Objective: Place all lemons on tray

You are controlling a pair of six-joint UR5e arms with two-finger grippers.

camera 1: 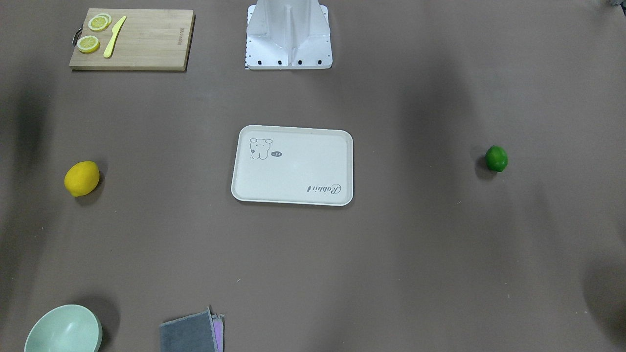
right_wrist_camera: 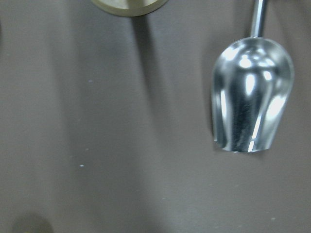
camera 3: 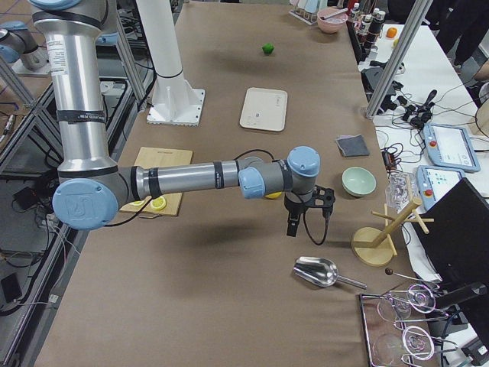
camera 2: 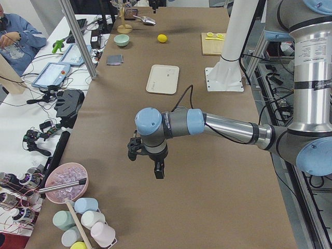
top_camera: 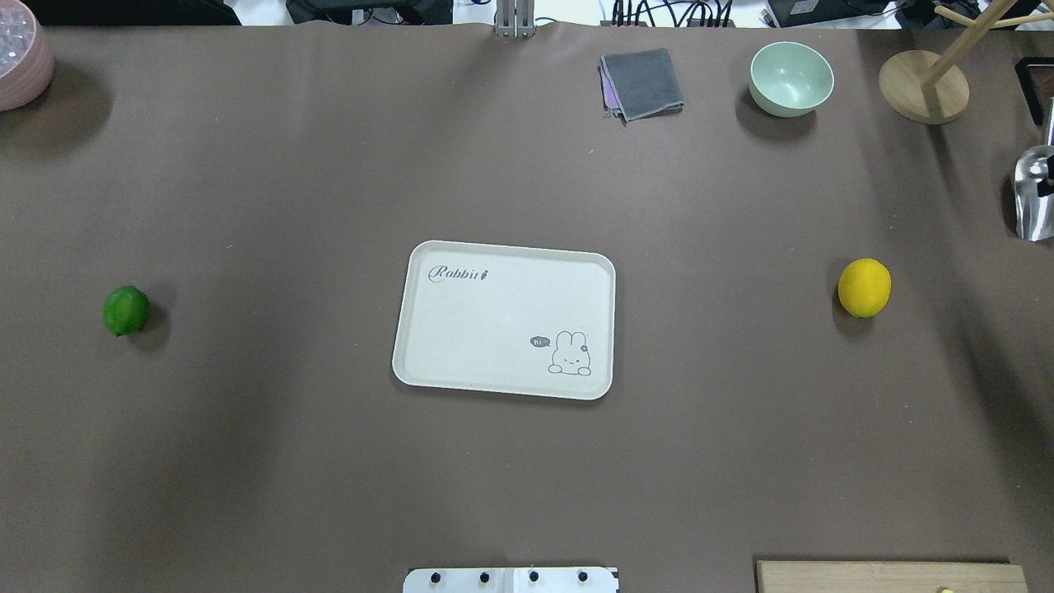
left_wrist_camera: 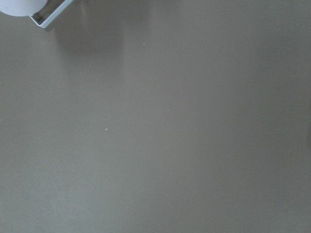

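The yellow lemon [top_camera: 864,287] lies on the brown table to the right of the tray [top_camera: 461,329] and also shows in the front view [camera 1: 81,178]. The green lemon [top_camera: 126,310] lies far to the tray's left. The cream tray with the "Rabbit" script sits at the table's middle with nothing on it. My left gripper [camera 2: 150,163] shows only in the left side view, hanging above the table's near end. My right gripper [camera 3: 302,222] shows in both side views, above the table near the yellow lemon. Both are open.
A wooden cutting board [camera 1: 146,44] holds lemon slices [camera 1: 88,43] and a yellow knife [camera 1: 114,36]. A green bowl [top_camera: 790,78], a grey cloth [top_camera: 642,82], a wooden stand [top_camera: 922,86], a metal scoop [right_wrist_camera: 252,97] and a pink bowl [top_camera: 20,58] stand around the table's edges.
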